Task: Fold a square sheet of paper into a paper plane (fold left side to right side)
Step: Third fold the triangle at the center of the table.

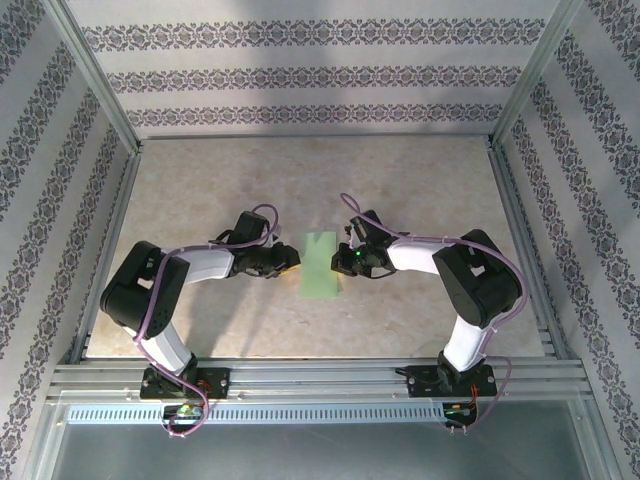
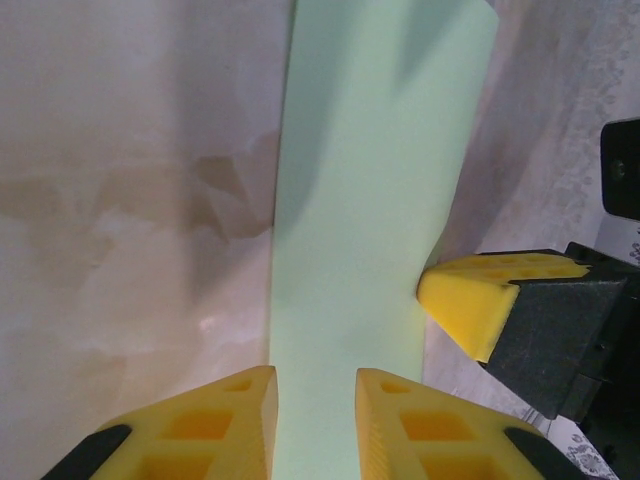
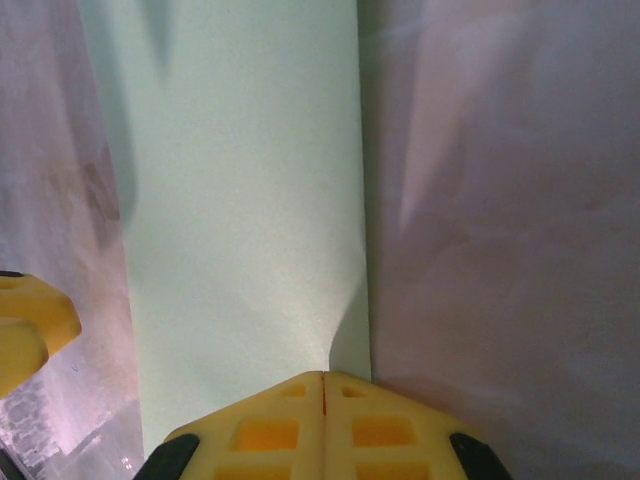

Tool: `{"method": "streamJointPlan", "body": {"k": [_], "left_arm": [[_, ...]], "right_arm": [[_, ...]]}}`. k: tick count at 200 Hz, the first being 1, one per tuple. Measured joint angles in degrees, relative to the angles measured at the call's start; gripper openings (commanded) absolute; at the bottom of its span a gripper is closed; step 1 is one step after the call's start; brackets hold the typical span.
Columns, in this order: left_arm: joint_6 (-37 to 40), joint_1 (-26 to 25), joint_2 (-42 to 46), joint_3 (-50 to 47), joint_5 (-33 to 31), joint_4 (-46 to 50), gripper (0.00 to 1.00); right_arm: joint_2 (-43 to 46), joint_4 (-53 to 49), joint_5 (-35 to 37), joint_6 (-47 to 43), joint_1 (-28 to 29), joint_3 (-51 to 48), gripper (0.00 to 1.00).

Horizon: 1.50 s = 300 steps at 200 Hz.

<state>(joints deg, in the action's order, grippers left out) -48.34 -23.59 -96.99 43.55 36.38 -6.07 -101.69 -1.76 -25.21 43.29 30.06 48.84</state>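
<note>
The square sheet of paper (image 1: 320,265), pale green, lies flat mid-table as a narrow upright rectangle, about half as wide as it is long. It runs up the left wrist view (image 2: 380,180) and the right wrist view (image 3: 240,180). My left gripper (image 1: 290,262) hovers at its left edge, open, with paper showing through the gap (image 2: 315,385) and nothing gripped. My right gripper (image 1: 345,262) is shut, its joined tips (image 3: 323,378) resting on the sheet near its right edge. Its yellow fingertip (image 2: 480,300) also touches that edge. A paper plane is out of view.
The sheet rests on a beige marbled tabletop (image 1: 300,190). Patterned walls (image 1: 300,75) and aluminium frame posts (image 1: 95,85) close in the back and both sides. A metal rail (image 1: 320,380) runs along the near edge, where both arm bases are bolted.
</note>
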Motion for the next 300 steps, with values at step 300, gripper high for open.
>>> {"method": "streamJointPlan", "body": {"k": [300], "left_arm": [[3.56,-3.98,-4.02,6.73,-2.56,10.86,0.36]], "right_arm": [[-0.35,0.11,-1.22,-0.20,-0.72,0.04,0.00]]}}
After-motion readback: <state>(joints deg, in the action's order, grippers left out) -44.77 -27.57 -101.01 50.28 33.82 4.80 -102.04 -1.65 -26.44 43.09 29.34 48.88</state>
